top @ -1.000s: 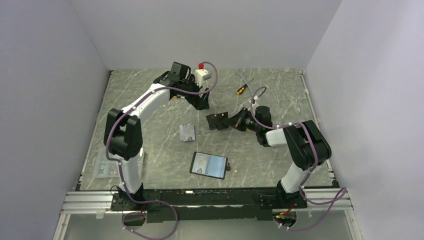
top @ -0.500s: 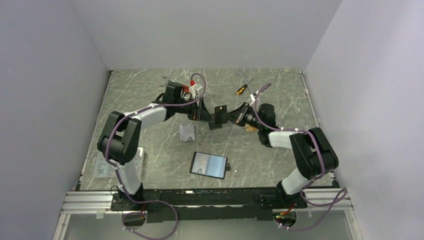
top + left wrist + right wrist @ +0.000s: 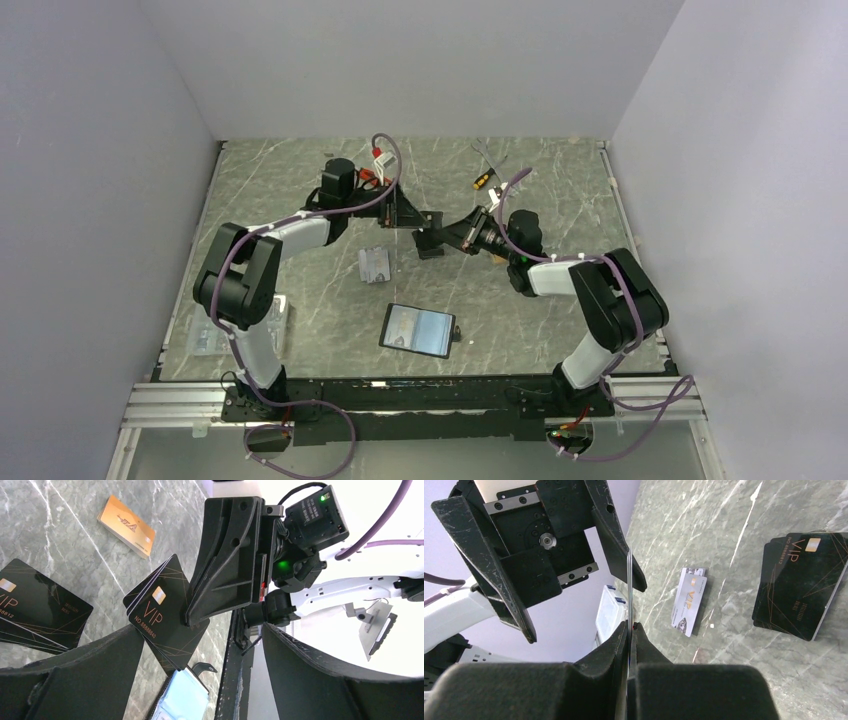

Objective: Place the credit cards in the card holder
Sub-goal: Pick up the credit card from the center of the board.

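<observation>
Right gripper (image 3: 189, 619) pinches a few stacked thin black VIP-printed cards (image 3: 162, 617) above grey marble tabletop (image 3: 60, 540); gold-orange card (image 3: 126, 526) lies flat beyond.

Soft, even overhead light fills the top view — only faint shadows lie on the desk (image 3: 310, 290). The left wrist view burns out to white at its upper right. Close to each lens, the left pincer (image 3: 200, 630) and right pincer (image 3: 629, 630) look dark and blurred — the desk beyond stays sharp.
</observation>
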{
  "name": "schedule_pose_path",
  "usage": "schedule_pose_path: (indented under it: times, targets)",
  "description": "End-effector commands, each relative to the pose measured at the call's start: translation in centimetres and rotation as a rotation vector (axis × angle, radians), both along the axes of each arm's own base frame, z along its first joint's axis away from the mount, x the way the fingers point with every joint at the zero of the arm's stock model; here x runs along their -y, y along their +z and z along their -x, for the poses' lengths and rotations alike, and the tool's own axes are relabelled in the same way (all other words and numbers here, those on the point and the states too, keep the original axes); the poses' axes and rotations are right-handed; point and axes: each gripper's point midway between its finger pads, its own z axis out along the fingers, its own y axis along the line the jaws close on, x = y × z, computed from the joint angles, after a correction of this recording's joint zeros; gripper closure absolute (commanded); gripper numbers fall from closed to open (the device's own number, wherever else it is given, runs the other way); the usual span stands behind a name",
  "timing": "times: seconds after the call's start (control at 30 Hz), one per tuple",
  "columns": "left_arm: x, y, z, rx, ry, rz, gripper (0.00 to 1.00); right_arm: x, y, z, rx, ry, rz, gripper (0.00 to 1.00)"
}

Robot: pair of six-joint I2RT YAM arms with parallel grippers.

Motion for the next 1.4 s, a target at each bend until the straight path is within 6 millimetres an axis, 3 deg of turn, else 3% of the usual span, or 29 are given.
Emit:
schedule_pose_path:
  times: [0.0, 0.13, 0.37, 0.63, 0.83, 1.1, 1.37]
  targets:
    - [0.3, 2.7, 1.0, 0.055, -0.055, 0.076, 0.10, -0.9, 2.2, -0.7, 0.078, 0.006, -0.038, 1.00]
    - [0.0, 2.0, 1.3, 0.054, -0.051, 0.062, 0.11, -0.8, 2.3, -0.6, 0.085, 0.006, -0.029, 1.00]
    - [0.1, 2.8, 1.5, 0.075, -0.065, 0.079, 0.11, -1.0, 2.9, -1.0, 0.097, 0.014, 0.008, 1.00]
    - [0.4, 5.2, 1.7, 0.119, -0.104, 0.120, 0.13, -1.9, 0.3, -0.3, 0.033, 0.053, 0.028, 1.00]
    - [0.7, 6.0, 1.7, 0.123, -0.130, 0.140, 0.14, -2.5, -0.4, 0.0, 0.018, 0.080, 0.034, 1.00]
    - [1.1, 4.1, 1.7, 0.102, -0.155, 0.119, 0.17, -2.7, 0.3, 0.1, 0.034, 0.092, 0.007, 1.00]
    - [1.0, 2.7, 1.5, 0.111, -0.168, 0.089, 0.36, -2.7, 0.9, 0.3, 0.045, 0.105, -0.017, 1.00]
